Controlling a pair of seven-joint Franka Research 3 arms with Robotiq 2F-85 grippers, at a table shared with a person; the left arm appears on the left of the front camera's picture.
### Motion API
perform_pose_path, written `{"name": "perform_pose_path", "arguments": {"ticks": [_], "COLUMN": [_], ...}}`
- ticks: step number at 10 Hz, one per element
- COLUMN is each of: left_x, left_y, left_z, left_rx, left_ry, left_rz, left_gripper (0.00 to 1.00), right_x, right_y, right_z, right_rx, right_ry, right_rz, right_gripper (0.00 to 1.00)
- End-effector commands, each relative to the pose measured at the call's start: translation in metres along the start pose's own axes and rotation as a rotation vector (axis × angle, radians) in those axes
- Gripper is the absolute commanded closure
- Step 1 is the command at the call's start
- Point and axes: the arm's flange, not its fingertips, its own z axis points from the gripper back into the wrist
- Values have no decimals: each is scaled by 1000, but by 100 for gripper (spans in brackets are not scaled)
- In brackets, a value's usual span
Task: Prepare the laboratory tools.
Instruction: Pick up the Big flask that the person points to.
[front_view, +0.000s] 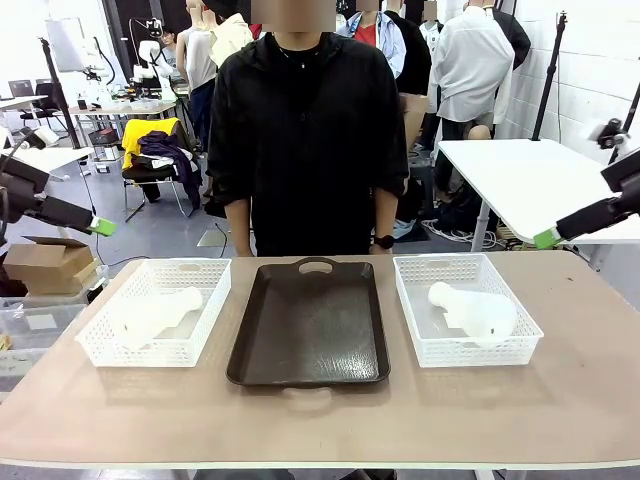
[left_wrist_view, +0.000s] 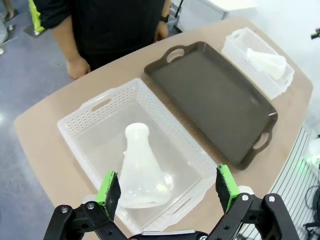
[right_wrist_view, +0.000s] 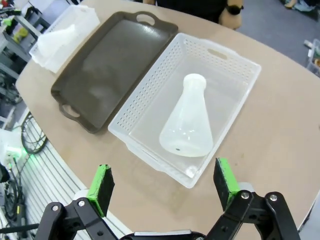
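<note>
No text, label, brand mark or number can be read in any of the views; the brown cardboard box (front_view: 45, 262) on the clear plastic bins beside the table is too small and blurred to tell whether it carries print.

Frosted translucent white on left flask (front_view: 150, 315) and right flask (front_view: 478, 312). White perforated mesh on left basket (front_view: 140, 352), right basket (front_view: 470, 356). Dark brown on tray (front_view: 310, 330). Tan on table (front_view: 320, 420). Black with green pads (left_wrist_view: 109, 192) on left gripper (left_wrist_view: 166, 175), right gripper (right_wrist_view: 161, 167).
</note>
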Motion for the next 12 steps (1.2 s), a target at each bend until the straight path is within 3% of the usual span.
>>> {"name": "perform_pose_path", "arguments": {"ticks": [1,7,12], "left_x": [-5,-33,-39], "left_y": [7,13,9], "left_z": [4,24,21], "left_rx": [-17,-82,-81], "left_ry": [39,-57,-46], "left_rz": [-73,-5,8], "left_gripper": [0,0,0], "right_x": [-8,-17,-7], "right_y": [-14,-23,-17], "right_z": [9,-10,-25], "right_rx": [40,74,109], "right_ry": [-30,43,66], "right_rz": [-11,-40,-17], "right_gripper": [0,0,0]}}
